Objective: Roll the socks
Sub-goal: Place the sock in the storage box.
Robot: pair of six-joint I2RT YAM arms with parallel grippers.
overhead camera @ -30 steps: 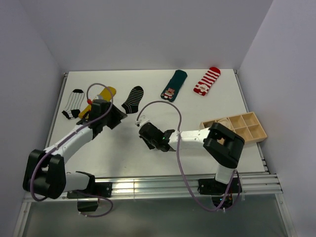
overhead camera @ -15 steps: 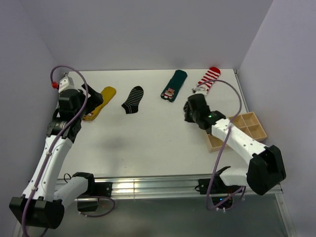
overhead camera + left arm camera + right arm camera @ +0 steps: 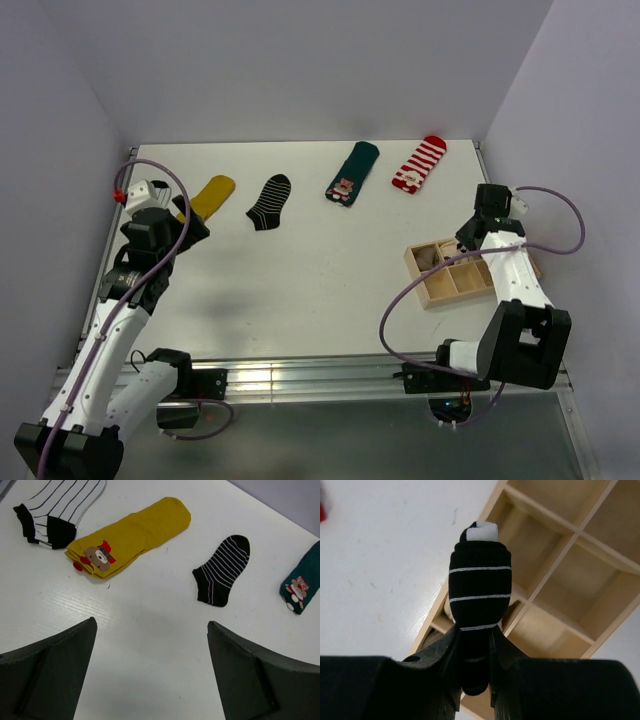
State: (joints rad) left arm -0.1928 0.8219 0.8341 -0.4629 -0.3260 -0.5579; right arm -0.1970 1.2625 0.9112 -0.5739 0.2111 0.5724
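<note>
yellow sock (image 3: 135, 530), black white-lined sock (image 3: 480, 595)

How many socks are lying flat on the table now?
5: white striped sock far left, yellow sock, black striped sock, teal sock, red-and-white sock far right. A rolled sock is in the right tool; the tray may hide more.
</note>
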